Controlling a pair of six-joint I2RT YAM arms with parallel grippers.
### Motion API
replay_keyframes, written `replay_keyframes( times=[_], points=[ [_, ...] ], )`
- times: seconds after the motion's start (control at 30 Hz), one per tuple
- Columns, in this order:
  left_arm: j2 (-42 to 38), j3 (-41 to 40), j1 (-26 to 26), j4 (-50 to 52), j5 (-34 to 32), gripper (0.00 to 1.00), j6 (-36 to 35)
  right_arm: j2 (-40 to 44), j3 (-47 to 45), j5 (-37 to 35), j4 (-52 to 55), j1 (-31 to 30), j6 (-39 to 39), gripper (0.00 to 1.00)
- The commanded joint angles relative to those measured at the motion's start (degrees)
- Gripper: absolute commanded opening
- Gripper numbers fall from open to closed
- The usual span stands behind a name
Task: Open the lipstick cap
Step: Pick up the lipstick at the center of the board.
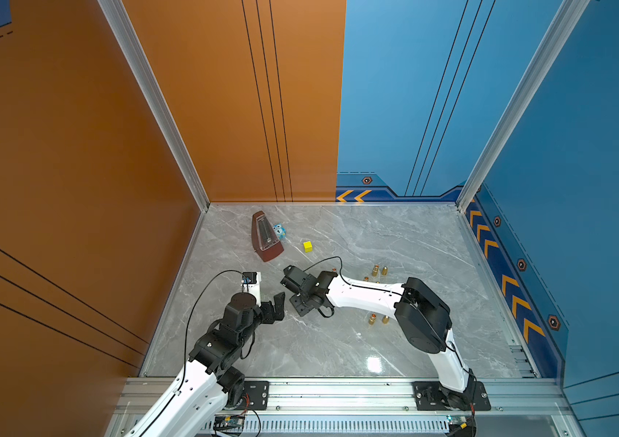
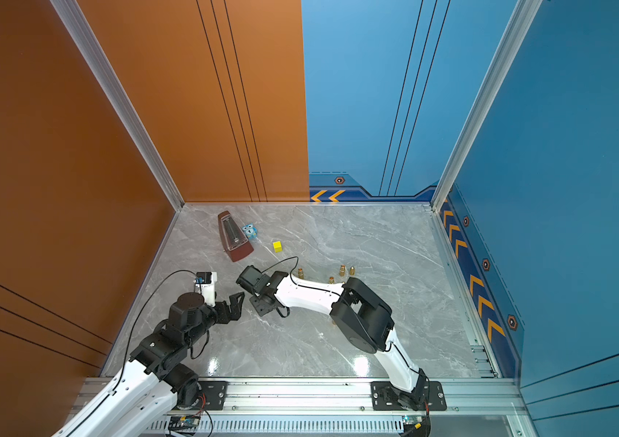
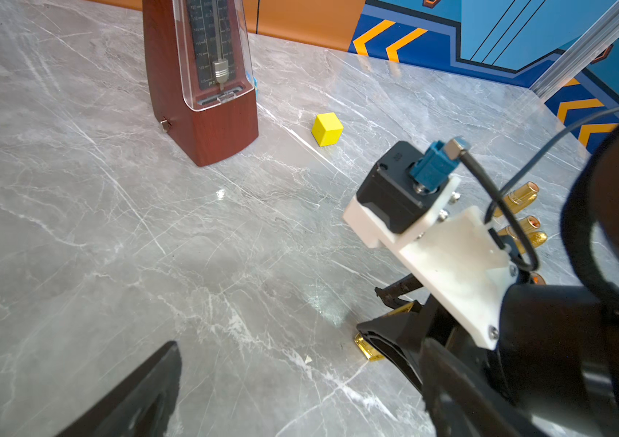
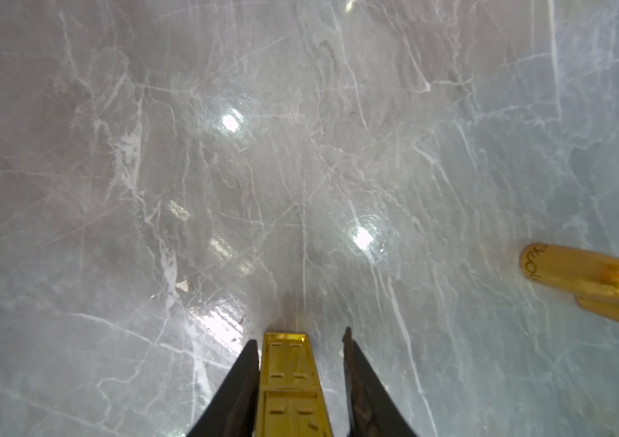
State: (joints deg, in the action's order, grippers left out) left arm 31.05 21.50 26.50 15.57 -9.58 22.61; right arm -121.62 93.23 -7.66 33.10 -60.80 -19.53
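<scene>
Right, the right end effector [image 4: 299, 336] points down at the grey marble surface [image 1: 338, 348] with a square gold lipstick [image 4: 289, 382] between its fingers. In its wrist view I see one finger [image 4: 241, 382] lying against the side of the case. The other finger [image 4: 363, 382] stands just off it, with a sliver of marble showing between. So I read it as partly open around the lipstick, not clamped on it. A seam crosses the gold body partway along. From the left wrist view I can make out only a gold corner of the lipstick [image 3: 368, 350] at the surface under those black fingers, and I cannot tell whether the case stands or lies.

In both top views the lipstick itself is hidden beneath the right wrist, which sits a little below the middle of the frame, close to centre.

The left end effector [image 1: 279, 307] hovers just to the left of that wrist, apart from it. Its fingers are spread wide and it has hold of nothing.

Toward the upper left of the surface stands a brown metronome [image 1: 266, 238], with a small blue toy [image 1: 279, 230] just beside it and a yellow cube [image 1: 308, 246] a little to the right. Round gold tubes [image 1: 375, 269] stand above and below the right forearm, right of centre in the frame. Two such tubes show in the right wrist view, well apart from the fingers.
</scene>
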Motion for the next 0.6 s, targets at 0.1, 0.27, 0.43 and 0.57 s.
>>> replay_keyframes(
  times=[0.1, 0.27, 0.43, 0.57],
  points=[
    [-0.64, -0.31, -0.84, 0.27, 1.69, 0.99, 0.77, -1.68, 2.61, -1.44, 3.96, -0.34, -0.95, 0.38],
    [-0.73, -0.12, -0.93, 0.29, 1.85, 0.99, 0.94, -1.83, 2.66, -1.51, 4.73, -0.46, -0.95, 0.38],
    [-0.66, -0.29, -1.01, 0.25, 1.83, 0.99, 0.89, -2.03, 2.87, -1.28, 5.15, -0.63, -1.21, 0.38],
    [-0.64, -0.20, -1.09, 0.29, 1.98, 0.99, 1.03, -2.12, 2.98, -2.00, 5.39, -0.66, -1.39, 0.33]
  ],
)
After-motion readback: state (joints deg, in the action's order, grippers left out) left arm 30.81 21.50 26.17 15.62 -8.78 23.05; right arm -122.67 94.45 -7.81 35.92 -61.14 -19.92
